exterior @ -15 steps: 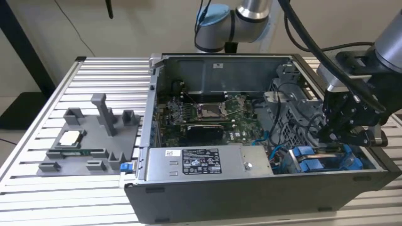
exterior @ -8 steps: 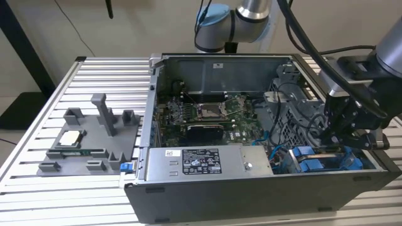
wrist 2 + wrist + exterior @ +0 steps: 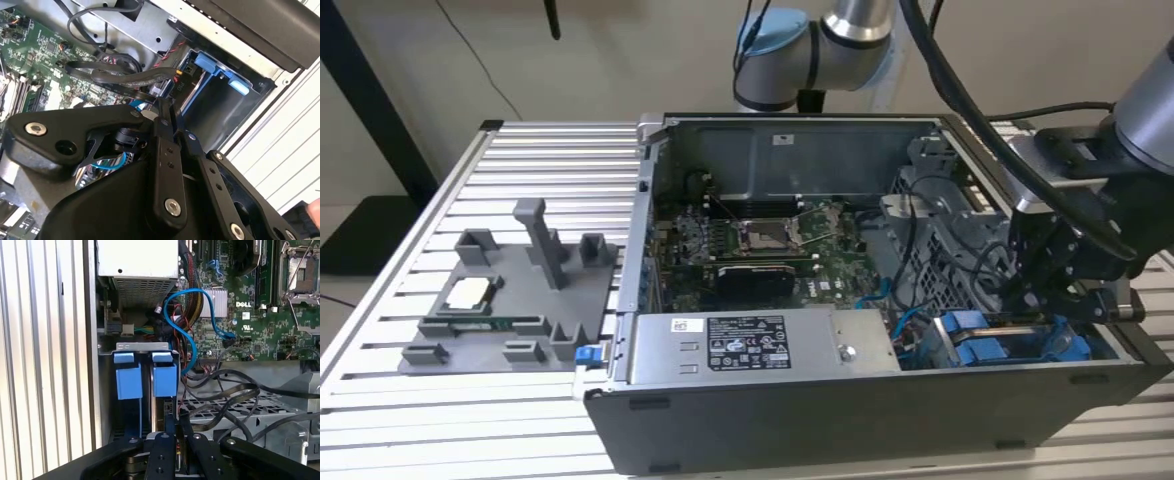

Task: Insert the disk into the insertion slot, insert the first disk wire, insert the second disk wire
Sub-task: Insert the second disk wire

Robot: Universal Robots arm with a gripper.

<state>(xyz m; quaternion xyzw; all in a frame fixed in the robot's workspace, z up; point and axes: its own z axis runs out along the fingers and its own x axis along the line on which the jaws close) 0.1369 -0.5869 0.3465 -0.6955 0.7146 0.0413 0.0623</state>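
claw down at the drive bay of the open computer case

in the exterior view, an open computer case [image 3: 881, 400] lies on a ribbed metal desk [image 3: 520, 160]. the arm reaches in from the exterior view's right, and its black claw [image 3: 1067, 290] hangs over the near right corner of the case, just above two blue drive carriers [image 3: 987, 345]. the motherboard [image 3: 761, 250] fills the middle of the case, and a labelled power supply [image 3: 747, 345] sits along the near wall. a grey tray [image 3: 507, 300] holding small parts rests on the desk at the exterior view's left, right beside the case.

in the second wrist view, the claw [image 3: 167, 112] has its fingers drawn close together, near a bundle of black cables [image 3: 125, 75]. whether they pinch anything cannot be told. beyond them a blue carrier [image 3: 212, 67] sits in the insertion slot [image 3: 215, 102].

in the first wrist view, the disk [image 3: 162, 400] stands edge-on inside the slot [image 3: 142, 346], its blue handle [image 3: 164, 380] beside the handle of the other carrier [image 3: 128, 381]. the narrow fingers [image 3: 161, 450] point at the disk's near edge. a thin blue cable [image 3: 192, 315] loops from the bay to the motherboard.
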